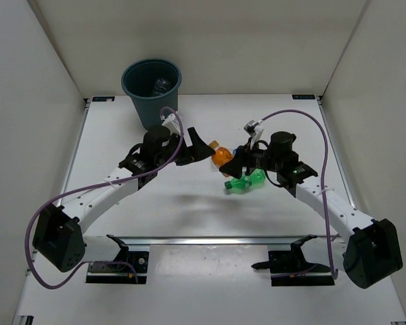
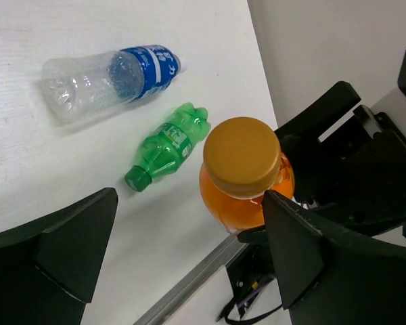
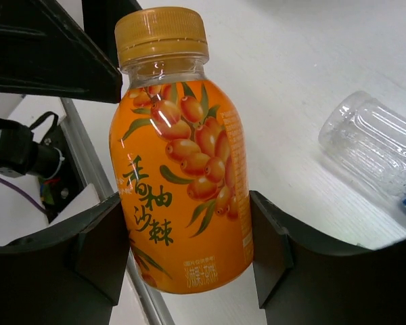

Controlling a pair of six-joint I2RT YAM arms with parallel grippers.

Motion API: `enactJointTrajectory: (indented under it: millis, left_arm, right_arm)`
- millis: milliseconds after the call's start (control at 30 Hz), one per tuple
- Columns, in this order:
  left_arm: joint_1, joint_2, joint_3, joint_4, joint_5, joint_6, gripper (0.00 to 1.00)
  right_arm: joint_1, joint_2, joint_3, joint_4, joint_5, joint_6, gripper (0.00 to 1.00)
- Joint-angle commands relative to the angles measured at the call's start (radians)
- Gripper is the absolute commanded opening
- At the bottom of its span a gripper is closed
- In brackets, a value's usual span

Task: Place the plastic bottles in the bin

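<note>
My right gripper point(image 3: 186, 227) is shut on the orange bottle point(image 3: 183, 169), its fingers pressing both sides of the label. The bottle point(image 1: 221, 156) hangs between the two arms, its gold cap point(image 2: 242, 156) pointing at my left gripper point(image 2: 189, 203). That gripper point(image 1: 201, 149) is open, and the cap sits just ahead of its right finger. A green bottle point(image 1: 245, 181) lies on the table below the right wrist. A clear bottle with a blue label point(image 2: 105, 76) lies beyond the green bottle point(image 2: 166, 145). The dark teal bin point(image 1: 139, 95) stands at the back left, with something clear inside point(image 1: 161, 84).
White walls close the table in at the back and on both sides. A metal rail point(image 1: 210, 239) runs along the near edge between the arm bases. Purple cables point(image 1: 310, 122) loop above each arm.
</note>
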Motion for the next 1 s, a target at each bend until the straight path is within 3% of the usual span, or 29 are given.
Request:
enactJointTrajectory:
  millis: [0,200,400,467,533,600,800,933,967]
  left_arm:
    - [-0.046,-0.031,0.046,0.05,-0.175,-0.008,0.99]
    - [-0.084,-0.053,-0.02,0.151,-0.291,-0.052,0.99]
    - [-0.11,-0.021,-0.028,0.176,-0.383,-0.052,0.98]
    - [-0.103,-0.019,-0.046,0.195,-0.382,-0.055,0.93]
    - [-0.113,-0.016,-0.053,0.194,-0.405,-0.061,0.77]
    - [-0.11,-0.013,-0.05,0.185,-0.42,-0.06,0.67]
    - [-0.104,0.012,-0.036,0.189,-0.406,-0.042,0.66]
    - [-0.098,0.016,-0.025,0.171,-0.41,-0.032,0.52]
    - [-0.095,0.018,-0.031,0.176,-0.416,-0.029,0.44]
  right_arm:
    - [0.007,0.017,0.028,0.148,-0.082,0.046,0.1]
    - [0.089,0.073,0.093,0.075,0.077,0.013,0.09]
    - [0.095,0.099,0.079,0.18,0.112,0.127,0.07]
    - [0.095,0.105,0.079,0.194,0.138,0.153,0.07]
    - [0.098,0.117,0.097,0.181,0.169,0.153,0.07]
    - [0.11,0.132,0.12,0.163,0.185,0.139,0.07]
    - [0.147,0.186,0.155,0.161,0.16,0.124,0.07]
    - [0.156,0.192,0.163,0.16,0.171,0.124,0.08]
    - [0.155,0.192,0.163,0.166,0.154,0.125,0.08]
